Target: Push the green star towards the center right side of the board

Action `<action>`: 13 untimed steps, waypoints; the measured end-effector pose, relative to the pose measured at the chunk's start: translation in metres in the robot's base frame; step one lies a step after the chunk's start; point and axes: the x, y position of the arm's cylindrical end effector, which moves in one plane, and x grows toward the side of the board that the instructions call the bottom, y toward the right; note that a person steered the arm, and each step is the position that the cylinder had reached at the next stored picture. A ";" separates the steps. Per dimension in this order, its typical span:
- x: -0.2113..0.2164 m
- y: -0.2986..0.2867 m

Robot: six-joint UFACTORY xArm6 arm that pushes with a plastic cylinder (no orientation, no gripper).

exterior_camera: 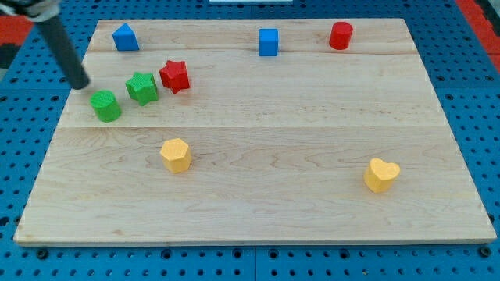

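Star, green: sat upper left on counter, between green cylinder and red star. Judged light, rigid, slidable; contact its left face. No claw fitted; my tip was left of it.

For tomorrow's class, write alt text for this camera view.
My tip moves just over a wooden board's left edge, left of a green cylinder, green star and red star. Blue, red and yellow blocks lie scattered elsewhere.

bright, even overhead light, soft short shadows under the blocks, sharp focus, no glare
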 end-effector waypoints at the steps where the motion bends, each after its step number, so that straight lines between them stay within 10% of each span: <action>1: 0.000 0.073; 7: 0.066 0.140; 9: 0.048 0.333; 13: 0.081 0.414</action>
